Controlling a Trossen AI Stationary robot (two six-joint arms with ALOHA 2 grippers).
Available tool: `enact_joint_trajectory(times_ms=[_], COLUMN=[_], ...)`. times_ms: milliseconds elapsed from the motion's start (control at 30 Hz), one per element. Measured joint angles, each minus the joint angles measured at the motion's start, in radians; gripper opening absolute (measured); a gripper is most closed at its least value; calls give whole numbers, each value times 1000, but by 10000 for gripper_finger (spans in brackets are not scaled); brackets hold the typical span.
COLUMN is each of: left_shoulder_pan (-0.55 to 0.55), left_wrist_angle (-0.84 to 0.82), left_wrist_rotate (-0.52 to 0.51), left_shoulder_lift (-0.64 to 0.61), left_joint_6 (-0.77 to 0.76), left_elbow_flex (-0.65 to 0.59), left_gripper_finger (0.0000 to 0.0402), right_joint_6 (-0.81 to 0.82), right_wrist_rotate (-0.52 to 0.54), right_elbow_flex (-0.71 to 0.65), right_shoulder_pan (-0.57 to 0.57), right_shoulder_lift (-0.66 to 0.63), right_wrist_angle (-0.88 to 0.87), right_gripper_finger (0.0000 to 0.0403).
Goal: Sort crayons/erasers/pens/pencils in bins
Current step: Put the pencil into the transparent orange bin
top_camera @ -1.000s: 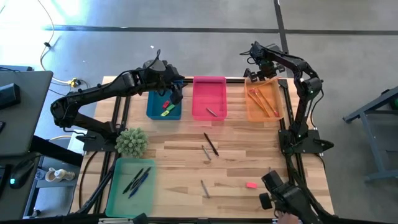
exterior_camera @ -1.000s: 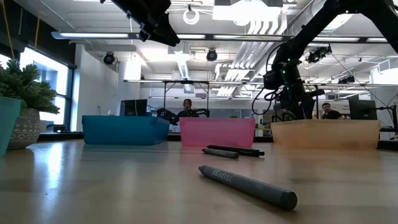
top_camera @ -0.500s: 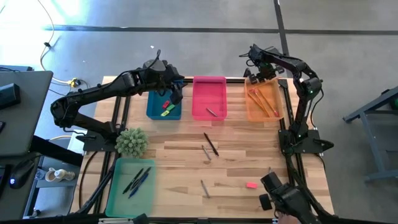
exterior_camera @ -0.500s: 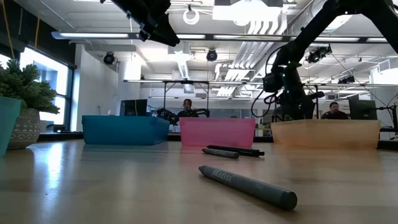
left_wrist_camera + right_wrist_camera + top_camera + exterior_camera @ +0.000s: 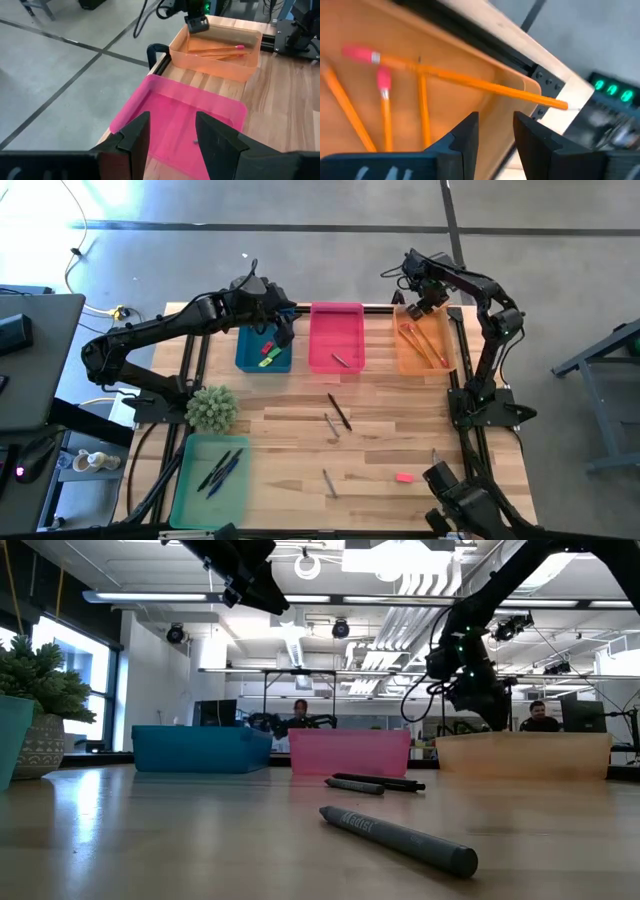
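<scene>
My left gripper (image 5: 287, 333) is open and empty, up between the blue bin (image 5: 250, 358) and the pink bin (image 5: 165, 115). My right gripper (image 5: 495, 131) is open and empty above the far end of the orange bin (image 5: 443, 360), where several orange pencils (image 5: 422, 107) lie; one pencil (image 5: 485, 86) reaches over the bin's rim. On the table lie a black pen (image 5: 339, 411), two grey crayons (image 5: 330, 423) (image 5: 328, 482) and a red eraser (image 5: 404, 477). One crayon (image 5: 341, 360) lies in the pink bin, erasers (image 5: 267, 355) in the blue bin, and pens (image 5: 222, 470) in the green bin (image 5: 190, 490).
A potted plant (image 5: 211, 409) stands on the table's left side between the blue and green bins. Black frame rails run along the table's far and side edges. People sit in the room beyond the table's far edge.
My right gripper has risen a little above the orange bin's far end and gone slightly toward the table's right edge.
</scene>
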Motion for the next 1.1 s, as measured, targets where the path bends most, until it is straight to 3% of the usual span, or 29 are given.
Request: enact_joint_trajectory(times_ms=[267,500,800,1100], left_shoulder_pan=[0,0,0,0], left_wrist_angle=[0,0,0,0], left_wrist_rotate=[0,0,0,0], left_shoulder_lift=[0,0,0,0], left_joint_6=[0,0,0,0], left_elbow_flex=[0,0,0,0], left_gripper_finger=[145,145,145,145], right_joint_6=[-412,-498,-685,-798], right_wrist_rotate=[-34,-150,-74,-124], right_elbow_flex=[0,0,0,0], right_shoulder_pan=[52,106,231,220], right_shoulder_lift=[1,1,1,2], right_wrist_angle=[9,24,133,92], right_gripper_finger=[112,112,112,112])
